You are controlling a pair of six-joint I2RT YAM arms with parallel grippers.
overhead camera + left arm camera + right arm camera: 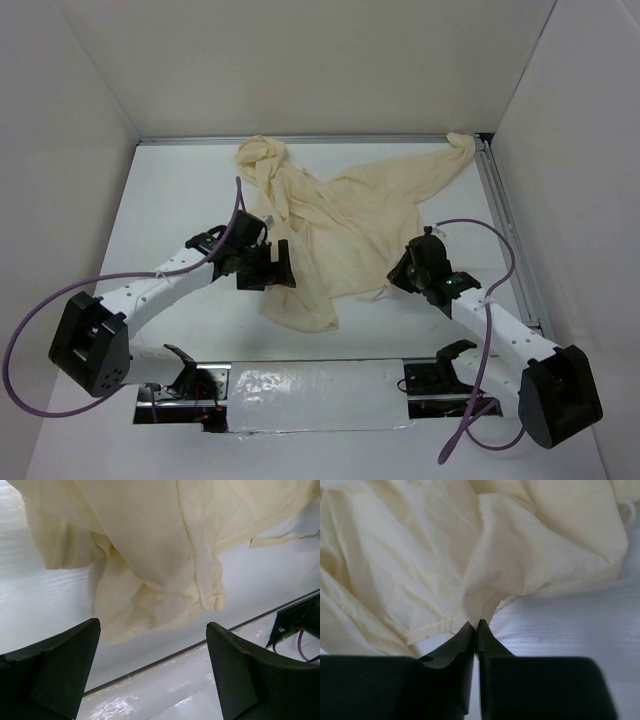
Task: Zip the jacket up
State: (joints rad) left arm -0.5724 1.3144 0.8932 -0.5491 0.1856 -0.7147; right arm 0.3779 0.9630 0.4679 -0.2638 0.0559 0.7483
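The jacket (340, 225) lies crumpled near the far edge of the table (180, 200), and I think none of it is zipped yet. My left hand (268, 267) is apart; my right hand (404, 274) pinches its edge.

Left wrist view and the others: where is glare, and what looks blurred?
Top external: soft even light, glare on the shiny strip at the near edge. Left wrist: the jacket is sharp, that strip shines too. Right wrist: the right gripper looks slightly blurred.
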